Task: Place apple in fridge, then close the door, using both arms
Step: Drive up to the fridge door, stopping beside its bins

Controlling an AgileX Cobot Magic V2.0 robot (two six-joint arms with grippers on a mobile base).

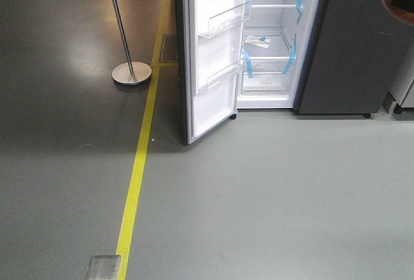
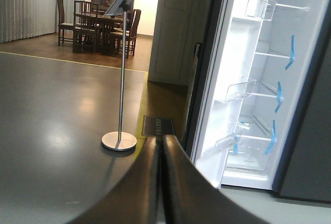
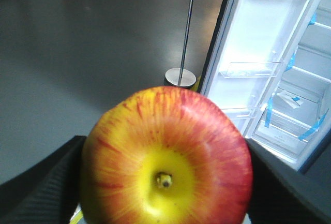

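Grey floor [image 1: 272, 189] before the open fridge [image 1: 349, 47]; apple [image 3: 165, 167], stem end camera-ward, tight between right fingers [image 3: 36, 182]; left fingers [image 2: 139, 182] together, empty.

shows red streaks over yellow on the apple [image 3: 165, 167]; runs dark grey outside the fridge [image 1: 336, 47], white inside the door [image 1: 213, 47], blue on tape strips [image 1: 248, 65]; marks grey floor [image 1: 272, 196] with a yellow line [image 1: 136, 176].

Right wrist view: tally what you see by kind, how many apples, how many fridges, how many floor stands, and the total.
apple: 1
fridge: 1
floor stand: 1
Total: 3
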